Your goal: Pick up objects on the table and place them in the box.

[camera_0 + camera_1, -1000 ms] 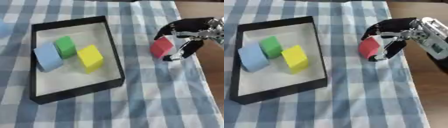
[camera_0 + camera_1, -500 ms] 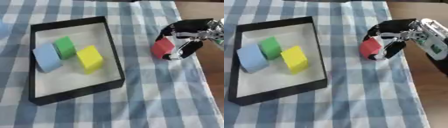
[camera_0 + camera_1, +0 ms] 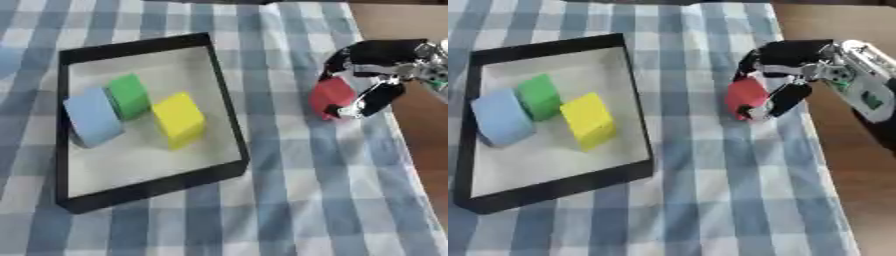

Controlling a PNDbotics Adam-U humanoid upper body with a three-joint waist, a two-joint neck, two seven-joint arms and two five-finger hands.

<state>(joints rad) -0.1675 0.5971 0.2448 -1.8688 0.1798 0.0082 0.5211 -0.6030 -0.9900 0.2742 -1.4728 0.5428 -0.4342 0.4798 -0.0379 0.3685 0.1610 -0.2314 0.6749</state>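
Checked cloth covers the table (image 3: pixel 289 200), where at right of frame the right hand (image 3: pixel 798 75) is curled round a red block (image 3: pixel 745 96), seemingly light, stiff, best pinched on opposite flat faces, outside the box (image 3: pixel 223 100).

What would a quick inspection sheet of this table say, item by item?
Surface: blue and white checked cloth on a wooden table.
Job's things: black box holds a blue block, green block and yellow block; red block is outside it.
Clutter: a light blue object at the left edge.
Hands: right hand curled round the red block; left hand not in view.
Cables: nothing seen.
Surroundings: nothing seen.
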